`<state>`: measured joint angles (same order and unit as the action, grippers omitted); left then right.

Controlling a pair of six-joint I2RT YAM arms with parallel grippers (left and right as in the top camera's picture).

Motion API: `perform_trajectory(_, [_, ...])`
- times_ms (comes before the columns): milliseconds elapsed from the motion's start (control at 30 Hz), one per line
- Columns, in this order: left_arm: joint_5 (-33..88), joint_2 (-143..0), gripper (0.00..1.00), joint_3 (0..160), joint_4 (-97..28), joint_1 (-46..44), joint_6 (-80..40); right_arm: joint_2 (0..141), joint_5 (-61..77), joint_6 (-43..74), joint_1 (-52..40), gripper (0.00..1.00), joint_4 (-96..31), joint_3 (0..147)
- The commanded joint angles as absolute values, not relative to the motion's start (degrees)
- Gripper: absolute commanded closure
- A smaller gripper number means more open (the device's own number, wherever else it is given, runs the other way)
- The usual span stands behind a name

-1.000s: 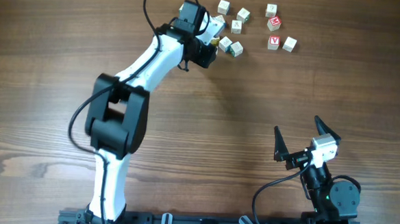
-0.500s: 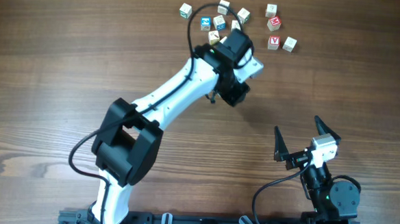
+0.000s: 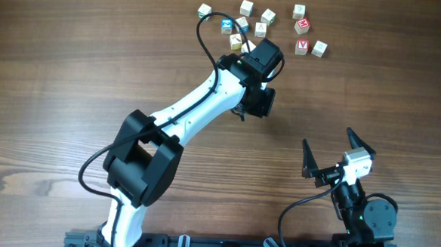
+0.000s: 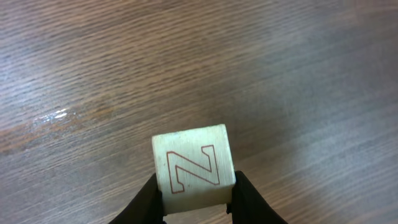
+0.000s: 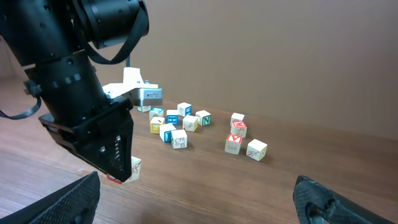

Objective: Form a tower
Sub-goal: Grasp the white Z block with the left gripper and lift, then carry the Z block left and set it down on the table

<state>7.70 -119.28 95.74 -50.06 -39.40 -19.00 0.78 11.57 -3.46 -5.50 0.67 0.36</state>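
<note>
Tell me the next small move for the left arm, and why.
Probably lower the block straight down onto the bare table: the left fingers grip it over open wood, clear of the loose blocks, a fair spot for a tower's base.

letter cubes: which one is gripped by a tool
The cube with the red-outlined Z, pinched in the left tool; the other cubes lie loose on the table.

My black left gripper (image 3: 257,104) hangs over the dark brown wooden table (image 3: 72,70), just below the scattered small pale wooden letter cubes (image 3: 268,17). My right gripper (image 3: 331,148) is lower right, jaws spread wide.
</note>
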Motion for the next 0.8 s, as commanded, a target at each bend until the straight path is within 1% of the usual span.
perform_trajectory(0, [7.57,-119.0,0.74,94.8,-45.19,-40.03,-21.91,0.27,11.62,-2.85,-5.65,0.0,0.89,0.3])
perform_trajectory(100, [11.81,-119.0,0.74,94.8,-41.8,-40.27,-21.91,0.27,11.62,-2.83,-5.65,0.0,0.89,0.3])
perform_trajectory(233, [11.57,-119.04,0.73,94.8,-40.05,-42.11,-21.89,0.27,11.62,-2.85,-5.65,0.0,0.89,0.3])
perform_trajectory(267, [10.57,-119.04,0.75,94.8,-40.58,-42.35,-21.91,0.27,11.62,-2.83,-5.65,0.0,0.89,0.3])
perform_trajectory(300, [8.84,-119.04,0.78,94.8,-42.41,-42.44,-21.93,0.27,11.62,-2.85,-5.65,0.0,0.89,0.3])
perform_trajectory(367, [6.83,-118.93,0.8,94.8,-47.07,-42.04,-21.91,0.27,11.62,-2.83,-5.65,0.0,0.89,0.3])
perform_trajectory(433, [1.63,-117.58,0.81,94.8,-52.88,-41.21,-21.91,0.27,11.62,-2.85,-5.65,0.0,0.89,0.3])
perform_trajectory(500, [-0.86,-115.33,0.82,94.8,-56.07,-40.49,-21.87,0.27,11.62,-2.85,-5.65,0.0,0.89,0.3])
perform_trajectory(633, [-3.07,-103.59,0.82,94.8,-61.82,-38.61,-21.19,0.27,11.62,-2.85,-5.65,0.0,0.89,0.3])
perform_trajectory(767, [-11.11,-91.11,0.82,94.8,-69.52,-36.88,-21.26,0.27,11.62,-2.85,-5.65,0.0,0.89,0.3])
